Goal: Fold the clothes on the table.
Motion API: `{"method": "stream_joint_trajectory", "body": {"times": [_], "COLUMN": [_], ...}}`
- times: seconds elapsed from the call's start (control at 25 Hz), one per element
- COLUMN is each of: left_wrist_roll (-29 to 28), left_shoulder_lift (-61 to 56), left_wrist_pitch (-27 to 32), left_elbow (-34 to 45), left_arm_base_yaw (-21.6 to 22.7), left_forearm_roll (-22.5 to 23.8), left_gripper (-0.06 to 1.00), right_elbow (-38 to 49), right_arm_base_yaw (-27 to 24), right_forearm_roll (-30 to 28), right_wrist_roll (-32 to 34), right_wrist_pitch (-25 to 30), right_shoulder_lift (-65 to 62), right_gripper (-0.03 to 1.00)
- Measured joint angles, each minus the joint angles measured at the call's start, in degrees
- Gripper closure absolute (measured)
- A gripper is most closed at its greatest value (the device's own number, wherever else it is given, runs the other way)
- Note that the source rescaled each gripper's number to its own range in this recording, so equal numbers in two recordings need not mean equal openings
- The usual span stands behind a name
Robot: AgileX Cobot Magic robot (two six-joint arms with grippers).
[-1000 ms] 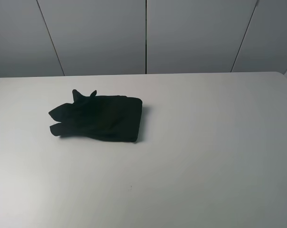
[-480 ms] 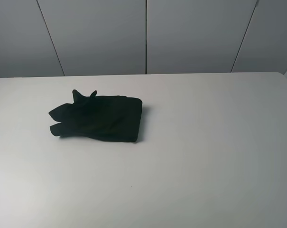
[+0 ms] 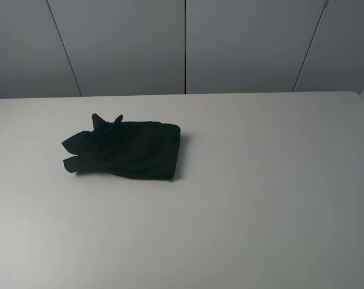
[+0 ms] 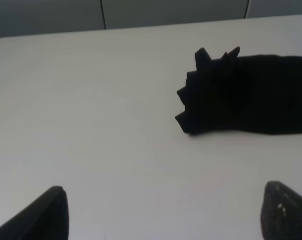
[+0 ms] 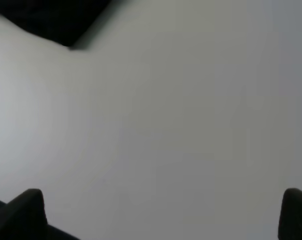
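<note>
The black T-shirt (image 3: pixel 124 150) lies folded into a compact bundle on the tabletop (image 3: pixel 260 198), left of centre. My left hand (image 4: pixel 160 215) and right hand (image 5: pixel 160 215) hang apart, empty. Folding looks finished.

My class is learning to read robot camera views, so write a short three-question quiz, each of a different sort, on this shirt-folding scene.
1. True or false: the black T-shirt lies spread out flat, sleeves extended.
2. Which part of the white table holds the T-shirt in the high view? A) far right B) left of centre C) near edge
3. Fill in: both end effectors, left and right, stand ____, holding nothing.

Key: 1 false, it is a folded bundle; 2 B; 3 open.
</note>
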Motion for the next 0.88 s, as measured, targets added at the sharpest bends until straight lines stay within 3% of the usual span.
{"method": "stream_joint_trajectory", "body": {"times": [0.36, 0.88], "left_wrist_roll": [-1.2, -1.2], "left_shoulder_lift": [-0.3, -0.3], "left_wrist_pitch": [-5.0, -5.4], "left_elbow": [5.8, 5.9], "left_arm_base_yaw": [0.0, 0.0], "left_forearm_roll": [-1.4, -0.9], "left_gripper": [-0.05, -0.05], "right_elbow": [1.6, 1.7], "right_arm_base_yaw": [0.0, 0.0], "right_forearm_roll": [0.0, -2.2], "right_wrist_roll": [-1.3, -5.1], "right_wrist_pitch": [-4.8, -5.2], "right_shoulder_lift": [-1.5, -11.6], "right_gripper": [-0.03, -0.03]}}
